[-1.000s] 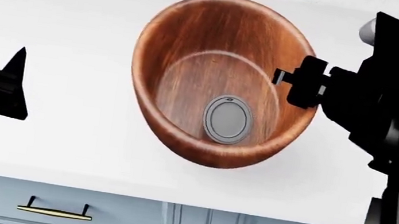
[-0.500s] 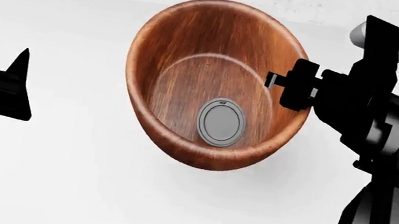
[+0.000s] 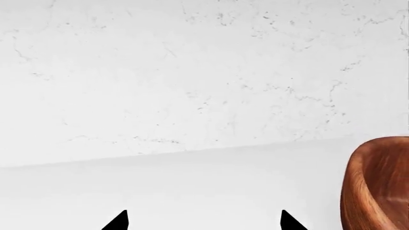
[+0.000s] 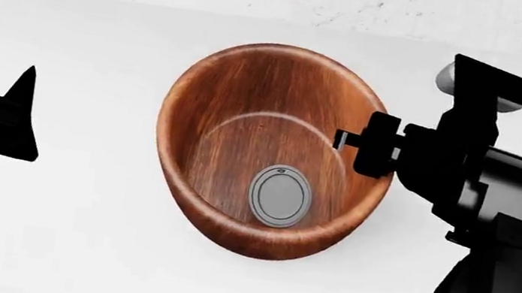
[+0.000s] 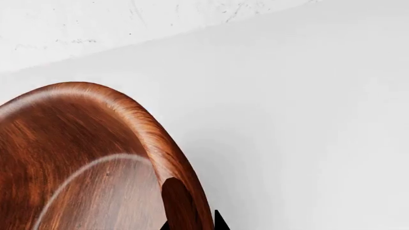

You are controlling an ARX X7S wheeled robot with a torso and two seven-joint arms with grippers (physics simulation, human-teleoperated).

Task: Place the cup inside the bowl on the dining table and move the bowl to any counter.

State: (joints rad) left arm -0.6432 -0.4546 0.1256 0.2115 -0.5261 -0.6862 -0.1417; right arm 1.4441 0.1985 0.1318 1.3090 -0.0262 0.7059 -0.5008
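Nearest, at the right of the head view, the right gripper (image 4: 351,140) is seen at the bowl (image 4: 241,144), its fingers closed over the right-hand rim; in the right wrist view one dark fingertip (image 5: 221,221) shows outside the wall and the rim itself is pinched between the jaws. At the left, the left gripper (image 3: 203,221) is held well apart from the bowl, its two fingertips spread wide with nothing between them.

The cup (image 4: 280,196) is seen standing inside the bowl, near the near wall, only its grey lid being shown from above. The first part of the task is therefore judged done. The bowl is over the counter (image 4: 68,227), the mottled backsplash (image 3: 191,72) rising just behind it, so the carrying step is judged almost finished. Whether the bowl's base is already resting on the worktop cannot be told; a faint shadow lies under its near side. What is called for next, it is judged, is that the bowl be lowered until settled flat, the rim released, and the arm drawn clear without the bowl being tipped.

The cup's body is hidden by its own lid. The bowl's underside and paler base ring are not shown. The left gripper is cut off in both views, and the counter's edges lie outside the frames.
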